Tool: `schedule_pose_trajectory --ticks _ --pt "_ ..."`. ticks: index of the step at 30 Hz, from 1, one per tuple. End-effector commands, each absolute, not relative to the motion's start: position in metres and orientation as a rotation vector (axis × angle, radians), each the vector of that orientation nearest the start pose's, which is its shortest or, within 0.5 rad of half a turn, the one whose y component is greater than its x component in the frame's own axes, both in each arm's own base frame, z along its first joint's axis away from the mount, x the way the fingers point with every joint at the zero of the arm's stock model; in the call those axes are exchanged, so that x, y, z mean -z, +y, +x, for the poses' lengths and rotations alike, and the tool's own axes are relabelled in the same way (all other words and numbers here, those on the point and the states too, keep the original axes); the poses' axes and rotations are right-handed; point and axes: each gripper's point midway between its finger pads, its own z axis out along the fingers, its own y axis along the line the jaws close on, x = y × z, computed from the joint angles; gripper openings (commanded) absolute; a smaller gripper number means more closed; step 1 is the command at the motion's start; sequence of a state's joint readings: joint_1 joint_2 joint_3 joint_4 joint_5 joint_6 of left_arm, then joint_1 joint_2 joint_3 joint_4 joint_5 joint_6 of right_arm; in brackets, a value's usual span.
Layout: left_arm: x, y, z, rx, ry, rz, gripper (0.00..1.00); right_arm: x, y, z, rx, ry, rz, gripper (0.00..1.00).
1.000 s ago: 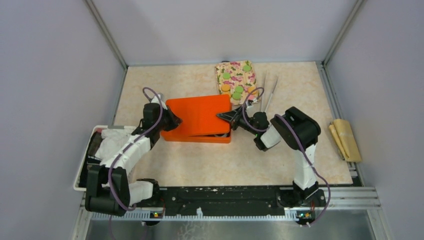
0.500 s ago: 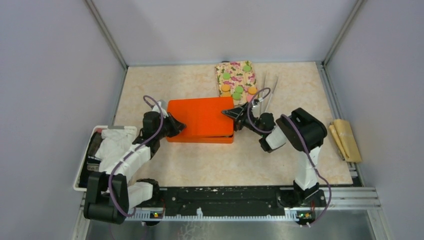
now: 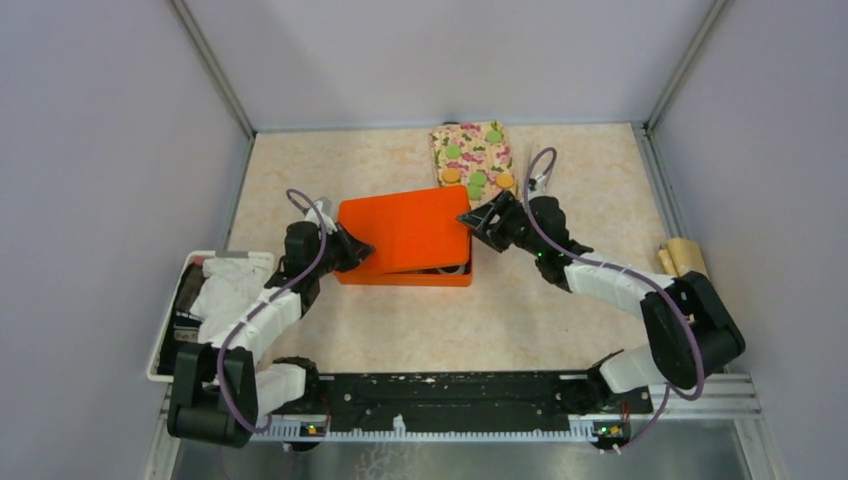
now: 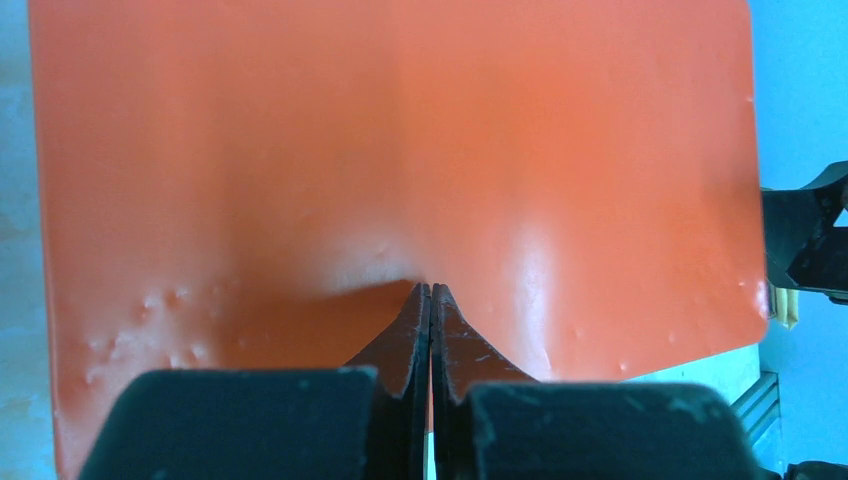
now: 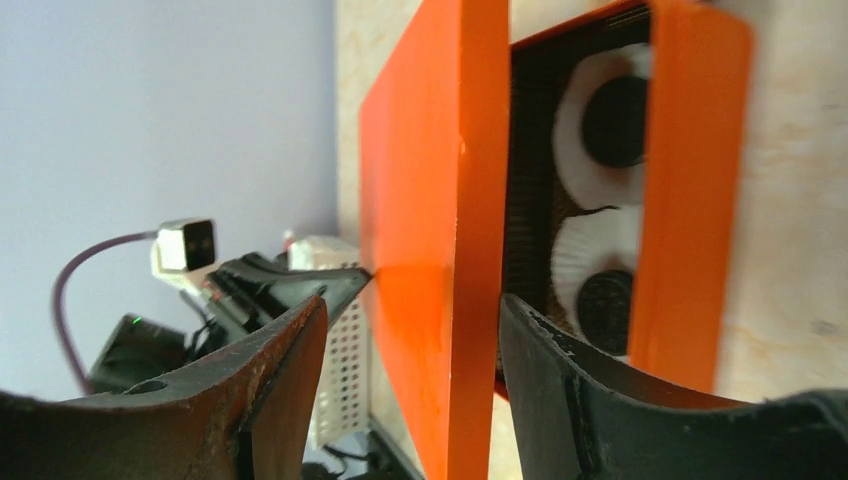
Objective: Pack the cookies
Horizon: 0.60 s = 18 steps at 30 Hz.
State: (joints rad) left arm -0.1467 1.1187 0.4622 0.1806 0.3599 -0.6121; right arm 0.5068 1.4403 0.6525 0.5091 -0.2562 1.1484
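The orange box [image 3: 400, 277] sits mid-table, its flat orange lid [image 3: 405, 230] lying on it with the right side raised. Through that gap I see black cookies [image 5: 612, 120] in white paper liners inside the box. More cookies [image 3: 478, 178], green and orange, lie on a floral cloth [image 3: 470, 150] behind the box. My left gripper [image 3: 355, 250] is shut, and its tips [image 4: 431, 288] rest on the lid's top face near the left edge. At the lid's right edge my right gripper [image 3: 478, 222] is open, with one finger above the lid [image 5: 440, 200] and the other below it.
A white tray [image 3: 165, 340] holding crumpled white cloth stands at the left by the left arm. A folded tan cloth lies at the right edge, partly behind the right arm. The black rail [image 3: 450, 392] runs along the front.
The right gripper has gone from nearly shut to open, and its arm has swung so the elbow points right. The lid and box sit slightly further right. The left gripper stays shut.
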Motion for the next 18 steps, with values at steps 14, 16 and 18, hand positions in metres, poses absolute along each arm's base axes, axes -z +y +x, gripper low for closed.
schedule_pose_trajectory --ticks 14,16,18 --pt "-0.109 -0.155 0.318 0.977 2.107 -0.19 0.0 -0.118 0.198 0.334 -0.663 2.239 0.574 0.58" --pt "-0.126 -0.152 0.326 0.954 2.099 -0.221 0.0 -0.114 0.196 0.336 -0.628 2.248 0.567 0.53" --pt "-0.151 -0.144 0.337 0.896 2.078 -0.26 0.0 -0.113 0.194 0.34 -0.595 2.251 0.551 0.46"
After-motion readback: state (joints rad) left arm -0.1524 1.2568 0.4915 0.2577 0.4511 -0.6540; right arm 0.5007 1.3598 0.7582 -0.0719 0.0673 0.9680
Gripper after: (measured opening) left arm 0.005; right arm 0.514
